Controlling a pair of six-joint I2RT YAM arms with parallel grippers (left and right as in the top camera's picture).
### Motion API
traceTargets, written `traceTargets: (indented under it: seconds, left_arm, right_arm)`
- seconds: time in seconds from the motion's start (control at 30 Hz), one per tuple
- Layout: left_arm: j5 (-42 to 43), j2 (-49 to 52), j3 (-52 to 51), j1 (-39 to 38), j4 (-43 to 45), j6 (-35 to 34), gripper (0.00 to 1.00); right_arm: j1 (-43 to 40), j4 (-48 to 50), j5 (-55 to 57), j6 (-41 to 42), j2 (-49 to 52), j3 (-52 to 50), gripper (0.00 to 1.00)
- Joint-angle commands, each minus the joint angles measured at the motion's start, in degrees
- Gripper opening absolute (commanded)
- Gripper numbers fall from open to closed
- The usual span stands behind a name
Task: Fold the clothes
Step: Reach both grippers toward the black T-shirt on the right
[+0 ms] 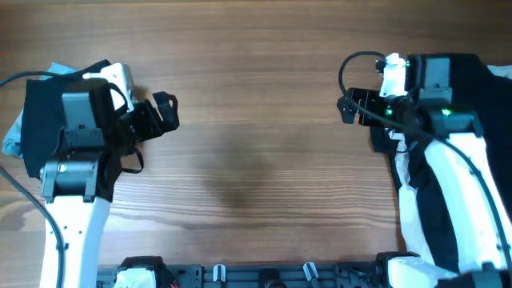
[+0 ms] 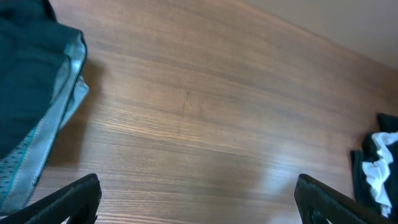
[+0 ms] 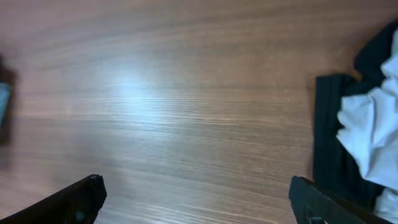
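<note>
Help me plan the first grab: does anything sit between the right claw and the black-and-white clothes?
Nothing visible does. Only wooden table lies between the open right claw and the black-and-white clothes.

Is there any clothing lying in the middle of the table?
No, the table is bare wood in the middle; the left pile and right pile sit at its edges.

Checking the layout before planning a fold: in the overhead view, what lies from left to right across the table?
From the left: light blue garment → left gripper → bare wooden table → right gripper → black and white clothes pile.
</note>
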Motion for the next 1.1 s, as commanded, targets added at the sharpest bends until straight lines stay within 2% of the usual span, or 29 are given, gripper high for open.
traceTargets:
  seconds: [0.0, 0.1, 0.13, 0.17, 0.2, 0.3, 0.37, 0.43, 0.47, 0.53, 0.57, 0.6, 0.73, 0.9, 1.0, 1.07]
  left_arm:
    - [2.80, 0.37, 1.09, 0.42, 0.13, -0.44, 1.00]
    - [2.80, 0.66, 1.09, 0.42, 0.11, -0.44, 1.00]
    - [2.82, 0.72, 1.09, 0.42, 0.09, -0.44, 0.95]
    - [2.82, 0.72, 1.09, 0.42, 0.09, -0.39, 0.86]
    - [2.82, 0.72, 1.09, 0.42, 0.09, -0.42, 0.83]
    - [2.82, 0.74, 1.09, 0.42, 0.11, -0.42, 0.83]
    - [2.82, 0.76, 1.09, 0.42, 0.09, -0.42, 0.83]
    - [2.82, 0.76, 1.09, 0.42, 0.09, -0.42, 0.83]
    - [2.82, 0.76, 1.09, 0.42, 0.07, -0.44, 0.83]
    - [2.84, 0.76, 1.09, 0.39, 0.07, -0.44, 0.82]
    - [2.84, 0.76, 1.09, 0.39, 0.07, -0.44, 0.81]
    - [2.84, 0.74, 1.09, 0.42, 0.07, -0.44, 0.81]
    - [2.84, 0.74, 1.09, 0.42, 0.09, -0.44, 0.82]
    - [2.86, 0.74, 1.09, 0.42, 0.07, -0.46, 0.85]
    - [2.86, 0.74, 1.09, 0.42, 0.09, -0.44, 0.88]
    - [2.86, 0.57, 1.09, 0.42, 0.42, -0.46, 0.90]
  right_arm:
    - [-6.38, 1.38, 20.63, 15.30, 5.05, 1.36, 1.00]
    - [-14.82, 5.55, 21.35, 16.70, 12.28, 1.36, 1.00]
    - [-16.96, 6.67, 21.33, 16.79, 15.04, 1.36, 0.93]
    - [-18.21, 7.04, 21.22, 17.86, 17.20, 1.36, 0.91]
    - [-18.91, 7.21, 20.31, 18.16, 18.97, 1.36, 0.87]
    - [-18.91, 8.28, 16.70, 16.48, 24.59, 1.11, 0.80]
    - [-18.82, 8.15, 16.61, 16.52, 26.67, 1.07, 0.69]
    - [-18.82, 8.79, 16.33, 16.65, 27.74, 1.07, 0.66]
    - [-18.82, 8.98, 16.13, 16.63, 27.76, 1.07, 0.51]
    - [-18.82, 9.18, 16.15, 16.63, 27.76, 1.07, 0.31]
    - [-18.84, 9.25, 16.15, 16.59, 27.76, 1.09, 0.12]
    - [-18.93, 9.27, 16.13, 16.63, 27.50, 1.22, 0.04]
    - [-18.93, 8.92, 16.11, 16.06, 16.48, 2.05, 0.04]
    - [-18.29, 10.86, 4.46, 8.59, -4.42, 2.38, 0.04]
    - [-11.58, 11.82, -10.10, 6.01, -15.26, 2.38, 0.04]
    - [-2.38, 12.13, -12.20, 6.78, -18.78, 2.38, 0.04]
